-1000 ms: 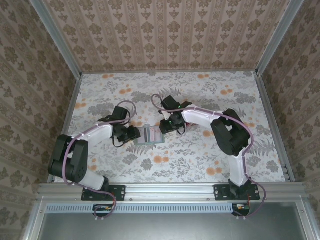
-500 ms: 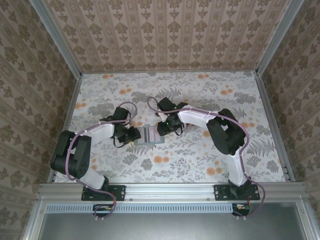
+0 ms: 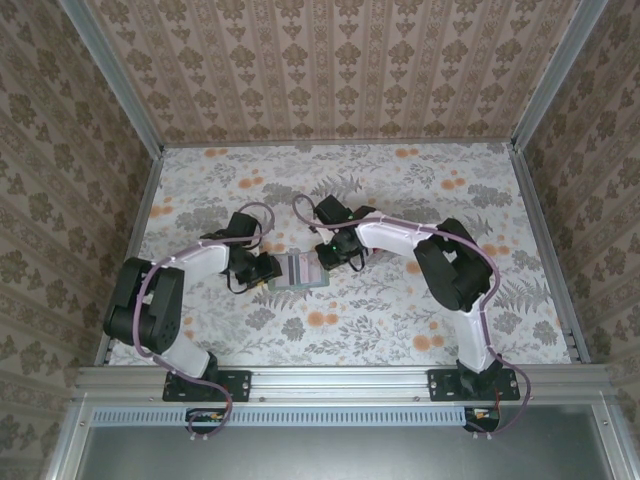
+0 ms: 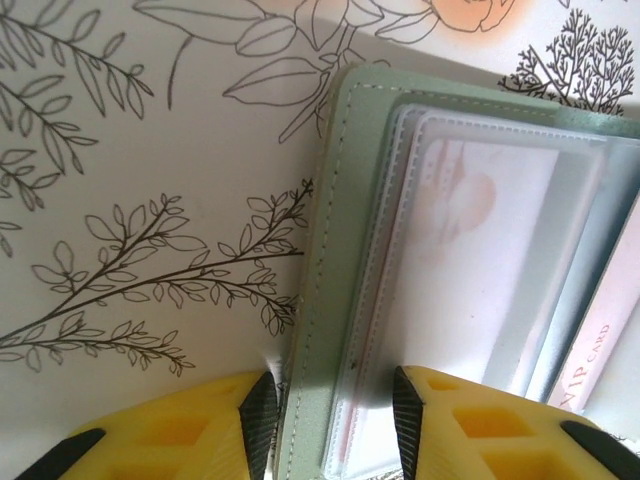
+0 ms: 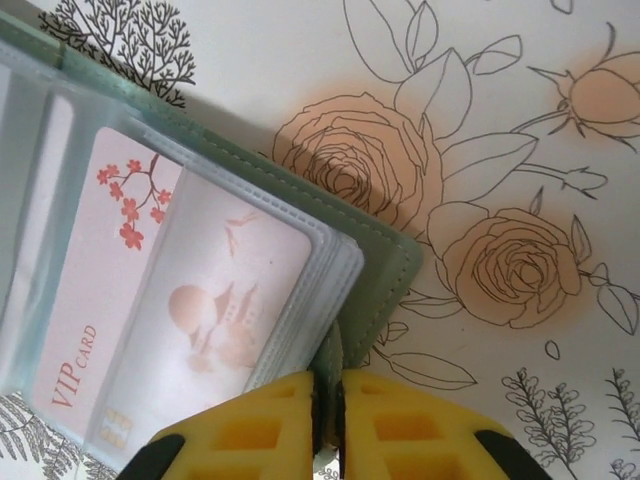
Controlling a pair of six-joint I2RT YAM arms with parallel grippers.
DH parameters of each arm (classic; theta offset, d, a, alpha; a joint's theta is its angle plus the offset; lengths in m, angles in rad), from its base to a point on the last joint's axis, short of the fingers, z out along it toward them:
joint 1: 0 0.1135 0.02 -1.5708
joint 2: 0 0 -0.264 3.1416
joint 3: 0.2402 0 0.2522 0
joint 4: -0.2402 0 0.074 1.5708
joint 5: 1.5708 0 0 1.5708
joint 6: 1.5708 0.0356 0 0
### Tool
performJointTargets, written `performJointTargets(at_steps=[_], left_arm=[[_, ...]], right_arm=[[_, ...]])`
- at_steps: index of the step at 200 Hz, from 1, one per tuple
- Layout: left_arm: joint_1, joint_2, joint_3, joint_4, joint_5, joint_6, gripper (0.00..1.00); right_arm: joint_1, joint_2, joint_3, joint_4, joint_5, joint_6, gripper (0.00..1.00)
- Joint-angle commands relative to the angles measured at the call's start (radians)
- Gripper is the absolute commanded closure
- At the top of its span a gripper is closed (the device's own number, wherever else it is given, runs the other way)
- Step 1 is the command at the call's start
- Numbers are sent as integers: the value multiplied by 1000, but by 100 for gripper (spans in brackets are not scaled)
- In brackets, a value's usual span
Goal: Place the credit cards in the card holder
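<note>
card holder [image 5: 383, 268], edge pinched in right claw [image 5: 328, 388]

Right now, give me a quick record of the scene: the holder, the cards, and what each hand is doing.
card holder: open on the floral table, between the hands
cards: pink VIP card and second card, in clear sleeves
left hand: open, straddling one holder edge
right hand: shut on the cover's edge

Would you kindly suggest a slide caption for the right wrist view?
Right gripper pinching the edge of the open card holder, pink credit cards in its clear sleeves, on the floral tabletop.
</note>
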State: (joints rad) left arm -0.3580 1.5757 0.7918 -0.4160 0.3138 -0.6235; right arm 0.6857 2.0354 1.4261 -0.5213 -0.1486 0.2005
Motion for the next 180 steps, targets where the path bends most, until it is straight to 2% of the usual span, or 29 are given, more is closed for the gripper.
performJointTargets(at_steps=[1,22,56,110,135,180], left_arm=[[-6,71,0,51,4,31,60],[-5,87,3,55,1,34,60],[-7,111,2,73,10,30,60],[-11,118,4,93,19,25,60],[-13,122,0,103,22,25,60],[-7,92,-38,154,13,2,61]], right_arm=[[4,-112,-55,68,-21,-20,93],[1,-175,-97,125,-92,-35,97],[-19,-220,-128,188,-236,-17,97],[-30,-152,-121,356,-495,107,98],[-23,-118,-110,433,-546,177,98],[19,-36,-32,429,-543,206,98]])
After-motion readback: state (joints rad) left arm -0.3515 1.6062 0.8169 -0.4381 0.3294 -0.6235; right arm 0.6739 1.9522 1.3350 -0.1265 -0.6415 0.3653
